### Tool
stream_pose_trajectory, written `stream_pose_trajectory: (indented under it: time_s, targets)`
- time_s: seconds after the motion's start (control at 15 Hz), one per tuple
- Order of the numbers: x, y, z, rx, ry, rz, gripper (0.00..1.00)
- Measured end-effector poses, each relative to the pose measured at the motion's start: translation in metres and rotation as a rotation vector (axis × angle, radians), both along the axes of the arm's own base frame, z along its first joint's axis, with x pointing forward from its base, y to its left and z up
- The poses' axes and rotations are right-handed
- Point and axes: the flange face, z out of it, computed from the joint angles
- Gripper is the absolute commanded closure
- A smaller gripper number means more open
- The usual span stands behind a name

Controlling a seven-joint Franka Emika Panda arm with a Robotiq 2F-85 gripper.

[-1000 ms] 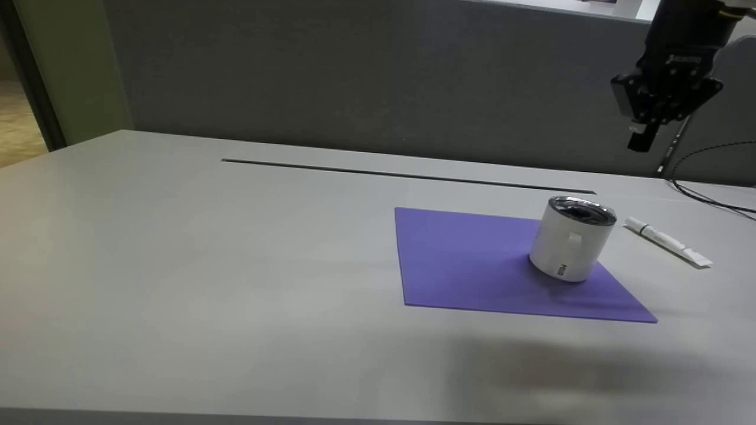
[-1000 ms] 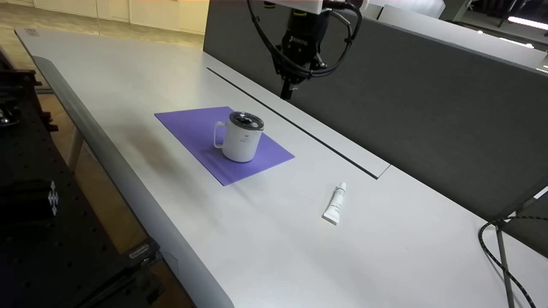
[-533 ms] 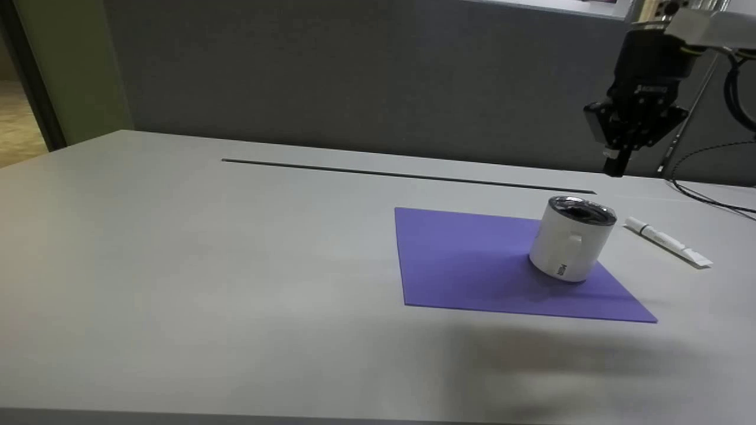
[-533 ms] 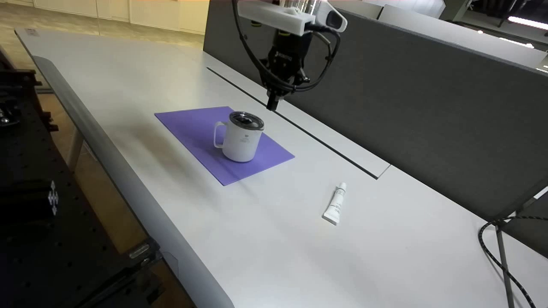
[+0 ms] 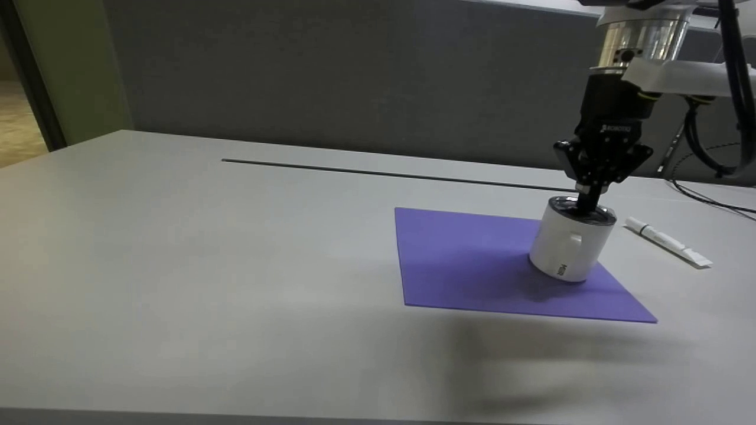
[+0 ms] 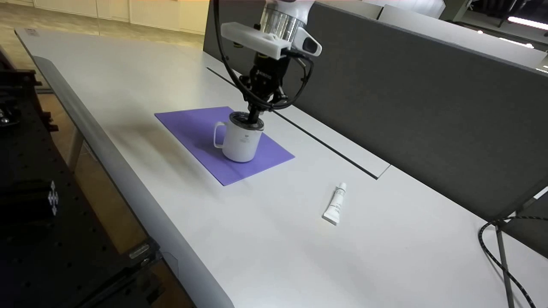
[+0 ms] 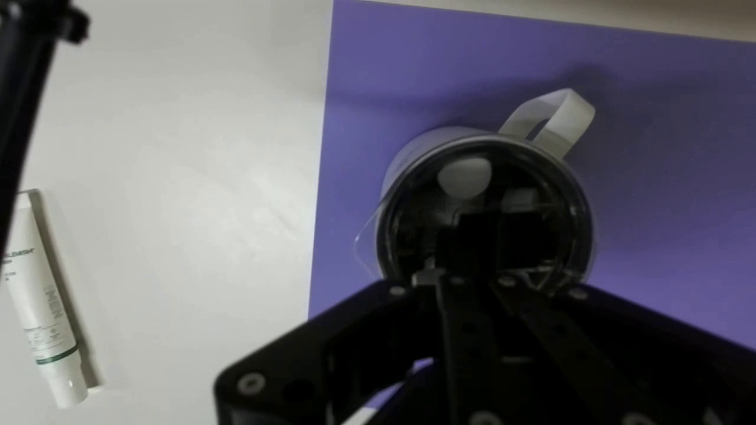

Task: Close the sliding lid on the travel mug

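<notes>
Pincer (image 6: 253, 120), fingers (image 5: 587, 202) together, stands over the dark lid (image 7: 502, 177) of the mug (image 6: 241, 145), contents hidden.

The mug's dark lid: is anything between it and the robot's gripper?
Nothing visible: in both exterior views the gripper is right at the lid. The white tube lies aside, off the purple mat.

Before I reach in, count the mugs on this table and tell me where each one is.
1. The white mug stands upright on the purple mat, with the gripper at its dark lid. None of the views shows another; anything outside the pictures can't be checked.
</notes>
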Motion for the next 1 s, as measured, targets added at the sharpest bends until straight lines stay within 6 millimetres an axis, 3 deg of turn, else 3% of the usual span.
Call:
stream_pose_trajectory:
  time_s: [1.0]
  targets:
    - [0.0019,0.0101,-0.0008,0.01,0.01,0.009,1.0]
